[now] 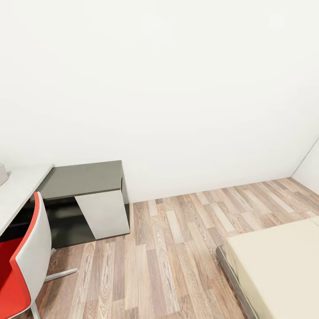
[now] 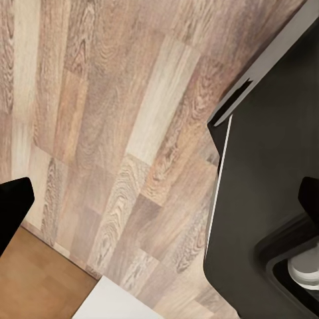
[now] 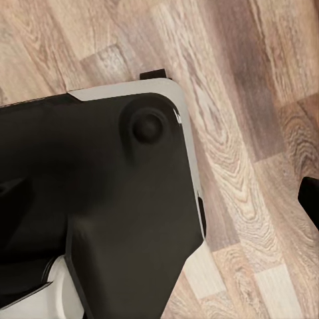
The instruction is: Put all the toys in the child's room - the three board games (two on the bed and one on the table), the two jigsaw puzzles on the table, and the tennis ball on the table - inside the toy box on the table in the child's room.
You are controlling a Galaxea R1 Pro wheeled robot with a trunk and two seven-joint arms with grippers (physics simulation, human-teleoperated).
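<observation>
No toys are showing. 1 long light grey-topped table (image 1: 20, 188) is sitting at 9 o'clock, 1 beige-mattressed bed (image 1: 279, 266) at 4 o'clock. Both grippers are pointing floorward, empty; jaw opening: cannot tell. Risk: base clipping the red-and-white swivel chair (image 1: 22, 261) while turning.

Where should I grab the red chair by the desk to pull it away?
Probably grip the top rim of the red chair's thin backrest, coming from above on the open floor side. The shell stands upright, with its white back facing that floor.
</observation>
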